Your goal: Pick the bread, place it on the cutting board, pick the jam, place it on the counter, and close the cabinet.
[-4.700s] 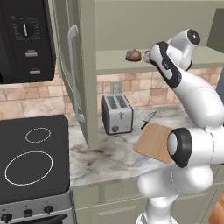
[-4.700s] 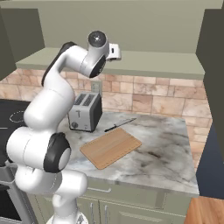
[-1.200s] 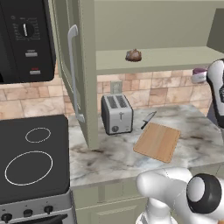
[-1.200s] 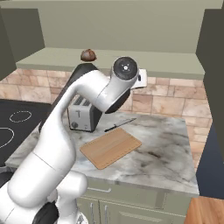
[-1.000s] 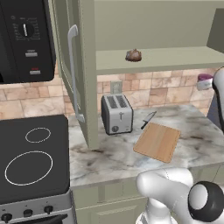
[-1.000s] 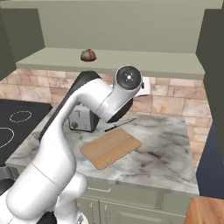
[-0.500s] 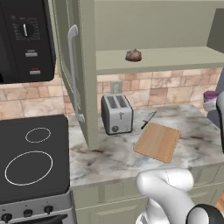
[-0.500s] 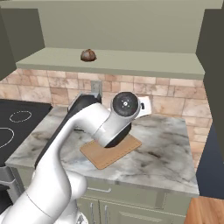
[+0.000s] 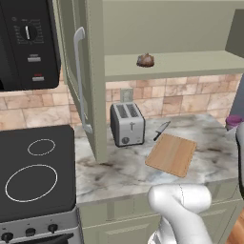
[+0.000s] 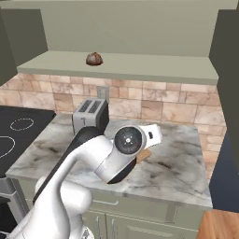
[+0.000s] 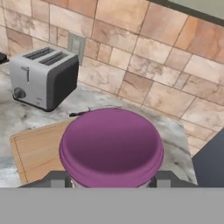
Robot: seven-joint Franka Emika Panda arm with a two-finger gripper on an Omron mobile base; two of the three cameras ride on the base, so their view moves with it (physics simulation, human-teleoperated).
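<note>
A: How's the arm sitting?

B: Swung low and far to the robot's right. In the right base view the white links fold down over the front of the counter (image 10: pixel 186 163), with a round dark joint cap facing the camera and the forearm covering most of the cutting board (image 10: pixel 144 154). In the left base view a thick white link curves up from the bottom edge, and another sliver of it runs along the right border.

A: And the gripper?

B: In the hand view the gripper (image 11: pixel 111 180) has a dark finger (image 11: pixel 56 178) on each side of the jam (image 11: pixel 111 148), pinching the jar between them. The lid faces the camera, and the jar hangs above the counter with the board and the stone behind it.

A: Can you see the jam from the base?

B: Yes, a bit of purple at the right edge of the left base view, jam (image 9: pixel 234 121), over the counter's far right end, well apart from the toaster (image 9: pixel 127 124).

A: The bread?

B: The bread (image 9: pixel 146 60) sits on the open shelf of the cabinet (image 9: pixel 78 81), whose door stands swung out to the left. The board (image 9: pixel 172 154) lies bare on the counter, with a knife (image 9: pixel 161 130) just beyond its back left corner.

A: Any writing to read?

B: None legible. The microwave (image 9: pixel 26 43) has a dial with tick marks and small panel markings, too small to make out, and the jam lid is plain
</note>
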